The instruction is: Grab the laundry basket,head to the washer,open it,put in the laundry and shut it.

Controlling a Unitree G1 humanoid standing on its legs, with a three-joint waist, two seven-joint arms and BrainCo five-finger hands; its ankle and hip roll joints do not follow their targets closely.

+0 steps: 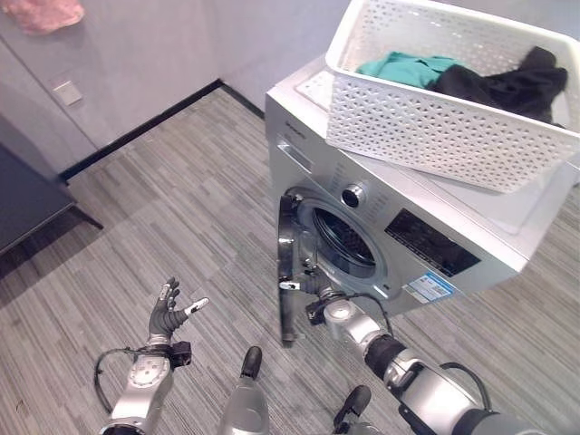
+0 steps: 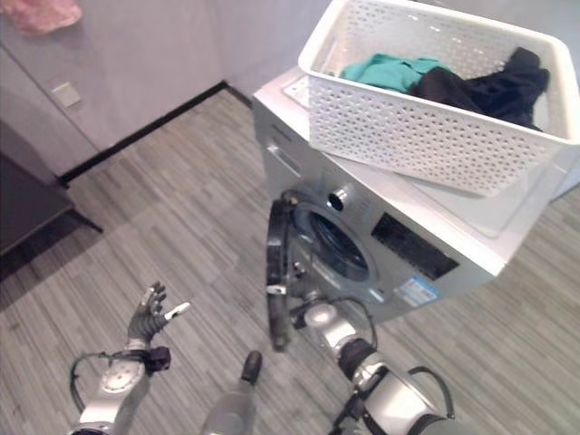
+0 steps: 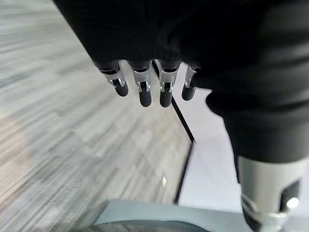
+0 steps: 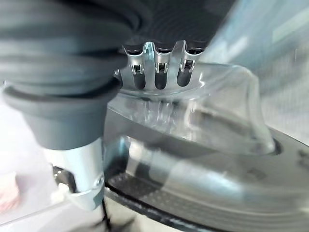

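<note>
Right hand (image 1: 319,306): nearest item, low in the head views, reaching from the lower right to the washer door (image 1: 288,272). In its wrist view the fingers (image 4: 157,72) lie straight along the clear bowl of the door glass (image 4: 203,111), thumb apart. It looks pressed against the door's inner face rather than clasped on it; whether the tips actually touch the glass cannot be told.

Washer door: swung well out on its hinge side, standing edge-on to the head camera, dark rim upright. The round drum opening (image 1: 340,240) is exposed just behind it.

Washer (image 1: 399,245): silver front-loader, control knob above the opening, label at its lower right corner.

Laundry basket (image 1: 435,127): white, perforated, rectangular, sitting on the washer's top. Its long side runs roughly along the washer's front edge. It is not in either hand.

Laundry: a teal garment (image 1: 403,68) and a black garment (image 1: 512,86), both inside the basket, side by side and touching.

Key relation: the laundry lies above and behind the right hand, further from the robot, with the drum opening between them. The right hand is much the nearer; it must leave the door and rise over the basket's near wall.

Left hand (image 1: 168,313): low left over the grey striped floor (image 1: 181,208), well apart from the washer, fingers (image 3: 145,89) spread loosely, holding nothing.

Stage, as judged: door open, loading not yet begun.
</note>
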